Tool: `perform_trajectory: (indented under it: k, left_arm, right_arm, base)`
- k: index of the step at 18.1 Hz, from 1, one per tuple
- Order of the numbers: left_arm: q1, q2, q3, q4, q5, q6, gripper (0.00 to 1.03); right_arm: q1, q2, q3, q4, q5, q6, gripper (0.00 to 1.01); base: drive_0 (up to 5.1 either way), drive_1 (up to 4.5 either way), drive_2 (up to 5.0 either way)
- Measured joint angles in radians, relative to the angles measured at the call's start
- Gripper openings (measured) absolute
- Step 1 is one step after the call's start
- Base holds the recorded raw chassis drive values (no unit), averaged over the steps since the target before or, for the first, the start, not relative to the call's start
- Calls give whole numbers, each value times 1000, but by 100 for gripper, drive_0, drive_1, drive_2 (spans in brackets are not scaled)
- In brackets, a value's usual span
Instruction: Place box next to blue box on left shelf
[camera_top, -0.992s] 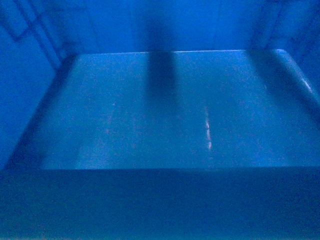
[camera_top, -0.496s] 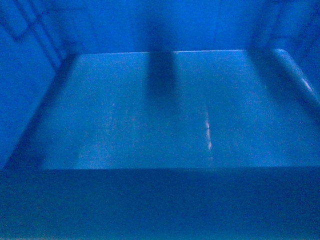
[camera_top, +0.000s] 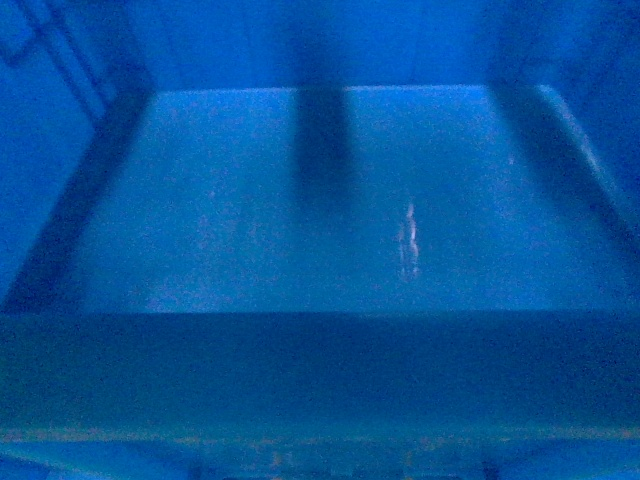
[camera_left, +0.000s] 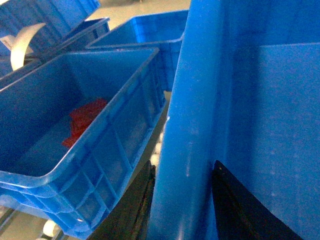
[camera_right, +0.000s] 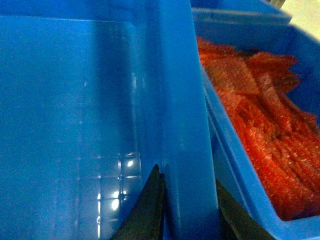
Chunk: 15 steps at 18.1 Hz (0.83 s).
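Both pairs of fingers are clamped on the box: in the left wrist view, the left gripper (camera_left: 182, 200) straddles the left side wall, one dark finger (camera_left: 132, 210) outside and one inside. In the right wrist view, the right gripper (camera_right: 187, 205) grips the right wall in the same way, one finger (camera_right: 147, 210) showing on the inner face. We carry the box (camera_top: 320, 220) between the two arms, directly in front of the head camera, which sees almost nothing else.

Compared with a second ago, the box floor sits higher in the head view, the near wall takes up more of the lower frame, and a strip of rim edge now shows at the very bottom. We judge that the box is tilting or moving forward toward the shelf, so placement is under way, not complete.

The box is smooth, glossy blue plastic with a thick rim and a faintly textured floor that reflects small highlights. Just beside its left wall stands a ribbed blue crate (camera_left: 90, 150) holding a little red material (camera_left: 82, 120); small white rollers (camera_left: 50, 228) of the left shelf show beneath it. Just beside the right wall, another blue crate (camera_right: 235, 175) holds crinkled red-orange mesh (camera_right: 265, 130).
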Motion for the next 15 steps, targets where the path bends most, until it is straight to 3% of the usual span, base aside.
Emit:
perform_trajectory:
  k: [2,5,6,9,15]
  left_arm:
    - [75,73,63,-92,91,-14,29]
    - [211,221,166,-64,247,-25,24]
    - [245,265,204,-58,287,-26,22]
    - [296,382,287,-56,346,-23,19]
    - [320,519,293,-45,388,-32,18]
  right_arm:
    - [-79,108,82,-104,-130,53,14]
    - [-209,318,217,-96,-320,55,12]
    - [-235,378,267,-95,-358,51,12]
    - [-261,533,373,-94,-394,31,11]
    - [-268,658,387,-83,-407,21,11]
  base:
    - [0,0,0]
    - [0,0,0]
    - [0,0,0]
    - [0,0,0]
    - [0,0,0]
